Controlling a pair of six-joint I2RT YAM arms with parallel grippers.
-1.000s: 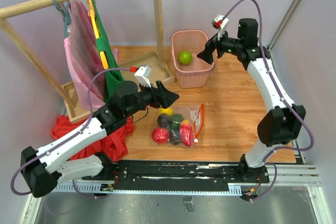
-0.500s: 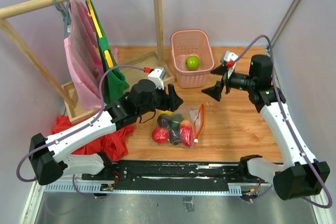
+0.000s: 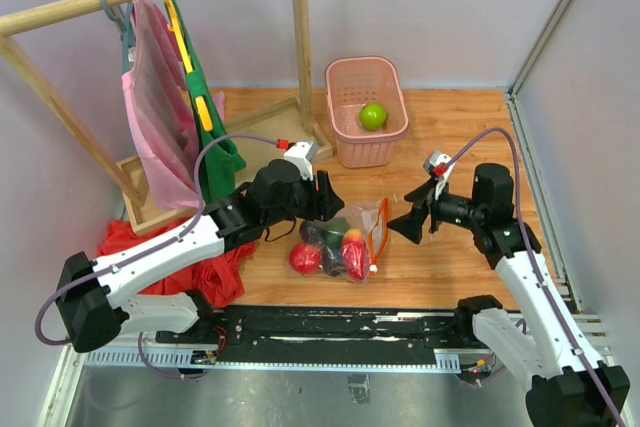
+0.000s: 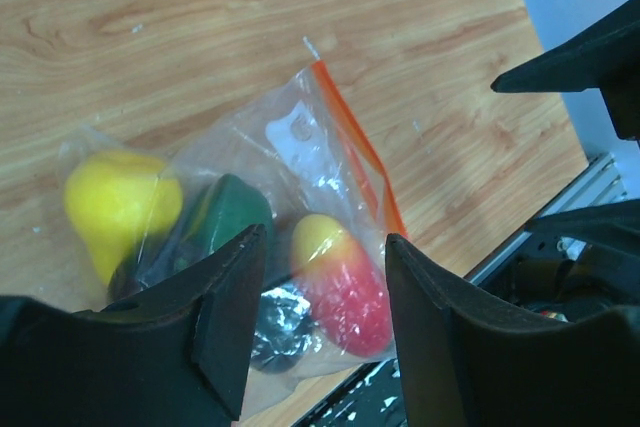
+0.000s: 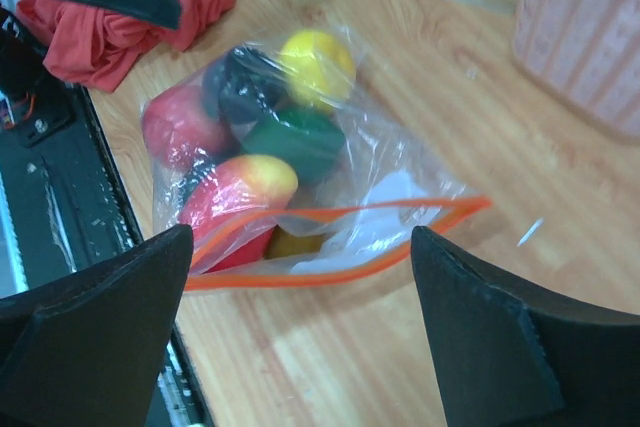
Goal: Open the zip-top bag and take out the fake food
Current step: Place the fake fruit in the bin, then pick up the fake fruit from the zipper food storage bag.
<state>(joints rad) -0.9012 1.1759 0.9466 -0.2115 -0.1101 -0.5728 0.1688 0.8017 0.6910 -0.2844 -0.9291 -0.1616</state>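
Clear zip-top bag (image 5: 398, 195) w/ fake food (image 5: 295, 142), R gripper (image 5: 302, 231) spread

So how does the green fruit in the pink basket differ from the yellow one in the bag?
Colour: the green fruit is lime green, the yellow fruit plain yellow. Place: the green fruit lies alone in the basket; the yellow fruit sits inside the bag, packed against other pieces. Both look roundish and glossy.
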